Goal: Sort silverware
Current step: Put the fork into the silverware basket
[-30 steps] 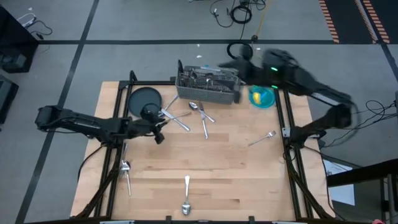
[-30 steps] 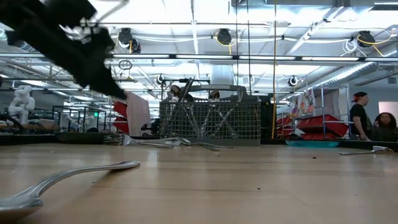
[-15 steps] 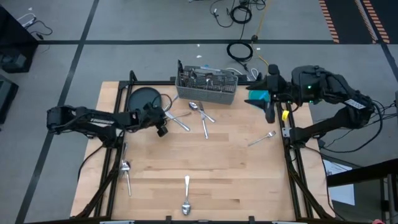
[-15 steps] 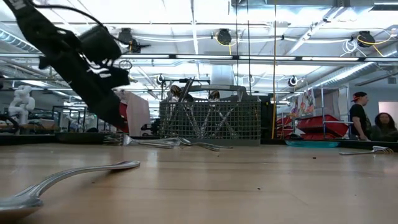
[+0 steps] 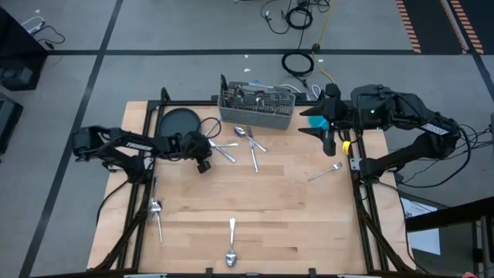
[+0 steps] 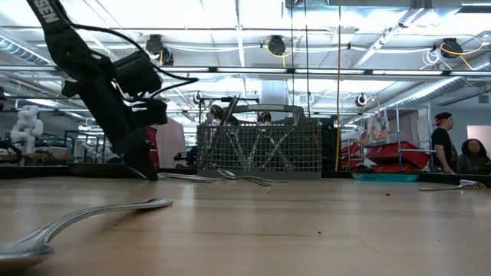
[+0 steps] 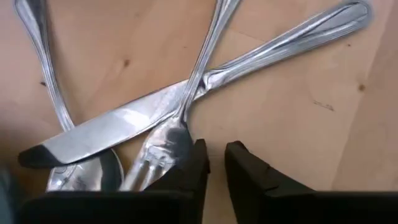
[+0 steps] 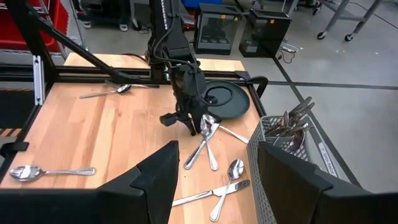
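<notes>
Silverware lies scattered over the wooden table. Beside the dark plate (image 5: 177, 121) is a cluster: a knife (image 7: 143, 118) with a fork (image 7: 163, 146) laid over it and a spoon (image 7: 46, 74) alongside. My left gripper (image 7: 214, 163) is down at the table (image 6: 146, 172) by this cluster. It is open by a narrow gap, with bare wood between the fingers. My right gripper (image 8: 214, 165) is half open and holds nothing. It hangs over the teal bowl (image 5: 315, 121) to the right of the mesh caddy (image 5: 257, 106). My left gripper comes from above, pointing down, with one finger (image 7: 194, 167) right beside the fork's tine end (image 7: 155, 158). I cannot tell whether it touches the fork. Nothing is between the two fingers.
More silverware stands in the caddy (image 6: 261, 149). Loose pieces lie elsewhere: a spoon and knife (image 5: 251, 147) near the caddy, a fork (image 5: 324, 171) toward the right edge, a spoon (image 5: 231, 245) at the near edge and a spoon (image 5: 157, 212) on the left. People stand in the room beyond.
My left gripper has moved a little toward the table's right and come down to the table at the cluster by the plate. My right arm has swung from over the caddy toward the table's right, and now stands over the teal bowl.
</notes>
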Controlling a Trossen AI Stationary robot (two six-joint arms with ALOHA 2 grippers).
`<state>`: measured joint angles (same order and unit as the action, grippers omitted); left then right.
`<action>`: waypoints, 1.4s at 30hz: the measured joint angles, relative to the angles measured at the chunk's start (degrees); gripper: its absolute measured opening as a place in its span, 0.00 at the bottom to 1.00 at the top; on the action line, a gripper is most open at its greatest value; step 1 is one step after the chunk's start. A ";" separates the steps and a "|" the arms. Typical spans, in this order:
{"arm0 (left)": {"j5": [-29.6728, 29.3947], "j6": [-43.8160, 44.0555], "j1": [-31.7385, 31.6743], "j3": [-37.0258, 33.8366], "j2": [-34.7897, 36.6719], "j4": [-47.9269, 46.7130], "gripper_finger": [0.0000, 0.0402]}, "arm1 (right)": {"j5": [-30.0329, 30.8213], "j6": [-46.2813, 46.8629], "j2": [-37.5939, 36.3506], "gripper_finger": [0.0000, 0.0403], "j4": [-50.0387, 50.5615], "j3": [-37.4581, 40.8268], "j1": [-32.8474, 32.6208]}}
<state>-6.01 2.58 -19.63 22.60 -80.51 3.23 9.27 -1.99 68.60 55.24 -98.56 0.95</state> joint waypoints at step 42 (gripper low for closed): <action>5.01 -10.54 -4.33 9.57 -7.96 -2.04 0.33 | -0.62 3.42 7.19 0.50 10.71 0.00 -2.62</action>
<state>-1.00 -7.96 -23.96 32.17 -88.46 1.19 8.64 1.43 75.79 65.95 -98.56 -1.67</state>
